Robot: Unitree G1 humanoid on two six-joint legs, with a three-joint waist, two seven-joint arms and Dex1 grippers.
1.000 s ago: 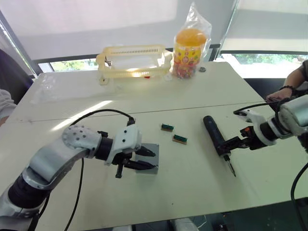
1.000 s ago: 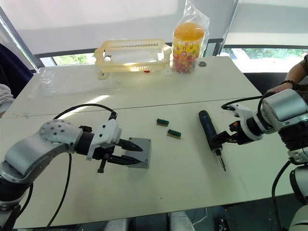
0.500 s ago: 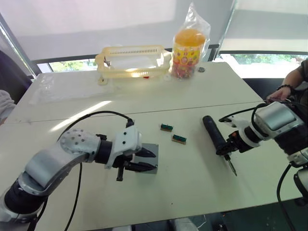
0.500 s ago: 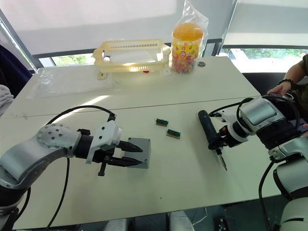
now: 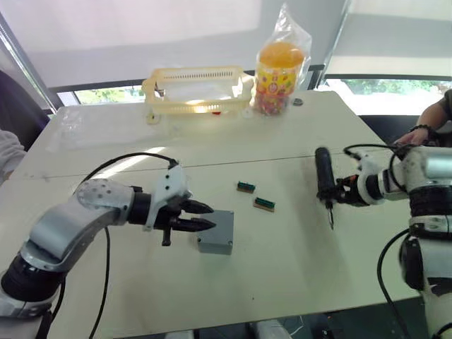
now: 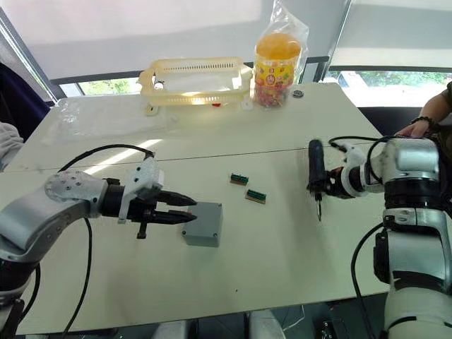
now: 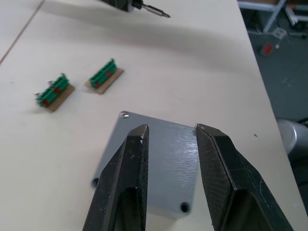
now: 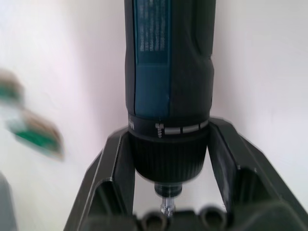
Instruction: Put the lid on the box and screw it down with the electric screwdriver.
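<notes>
The grey-blue box point(image 5: 214, 246) stands on the white table point(image 5: 282, 282) with the flat lid point(image 7: 163, 159) lying on top of it, screw holes showing at the lid's corners. My left gripper point(image 5: 210, 216) is open just left of the box, fingertips over the lid's near edge and nothing between them. My right gripper point(image 5: 340, 193) is shut on the dark blue electric screwdriver point(image 5: 324, 176), held off the table to the right of the box, bit pointing toward the table's near edge. In the right wrist view both fingers point(image 8: 113, 168) clamp the screwdriver's point(image 8: 168, 72) collar.
Two small green blocks point(image 5: 246, 187) point(image 5: 263, 204) lie between the box and the screwdriver. At the far edge stand a yellow basket point(image 5: 196, 88) and a bagged snack jar point(image 5: 279, 67). A person's hand point(image 5: 415, 134) rests at the right edge.
My right gripper has lifted the screwdriver off the table and turned it a little. My left gripper has drawn back to the left.
</notes>
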